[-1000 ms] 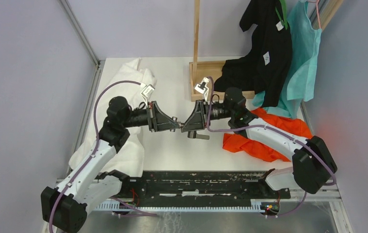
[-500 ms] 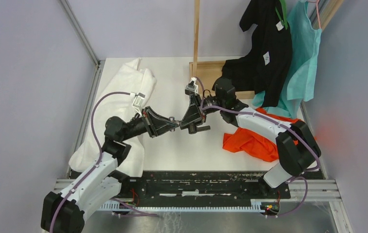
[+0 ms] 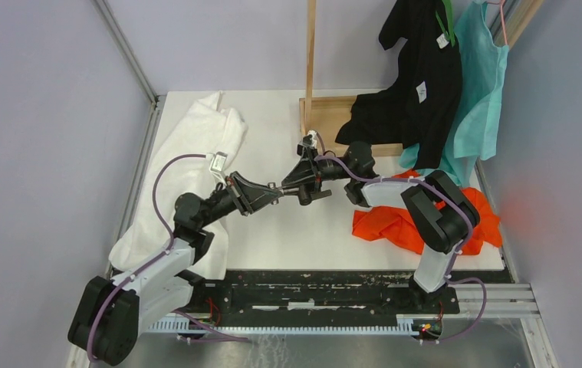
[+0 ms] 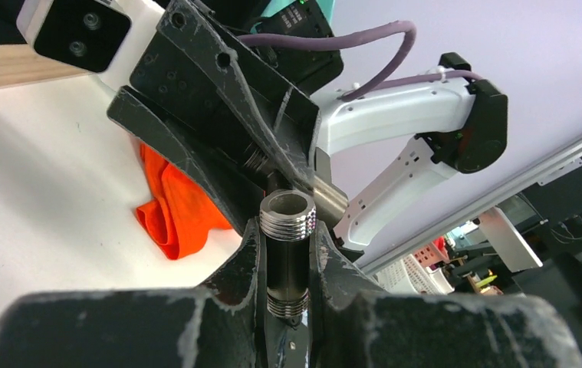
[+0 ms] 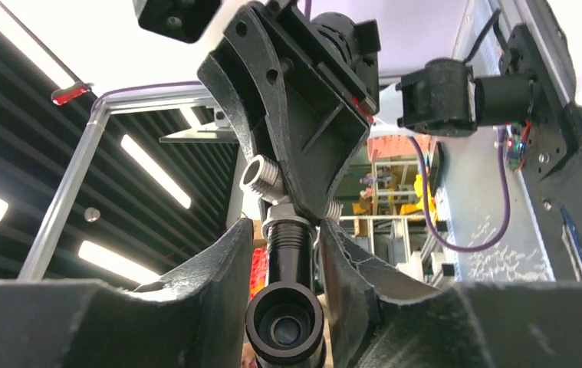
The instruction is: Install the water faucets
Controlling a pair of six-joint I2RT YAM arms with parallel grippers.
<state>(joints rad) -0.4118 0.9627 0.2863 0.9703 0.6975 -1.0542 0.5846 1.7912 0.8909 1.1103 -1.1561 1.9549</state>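
Dark fittings (image 4: 287,257) in left gripper (image 3: 274,189), right gripper (image 3: 293,189), meeting

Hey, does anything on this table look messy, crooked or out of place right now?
Nothing damaged or spilled. The orange cloth lies crumpled on the table beneath the right arm, and the white cloth is bunched along the left edge.

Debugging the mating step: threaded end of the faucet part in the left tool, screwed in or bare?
Bare. In the left wrist view the faucet part shows its threaded end open-mouthed, nothing screwed onto it.
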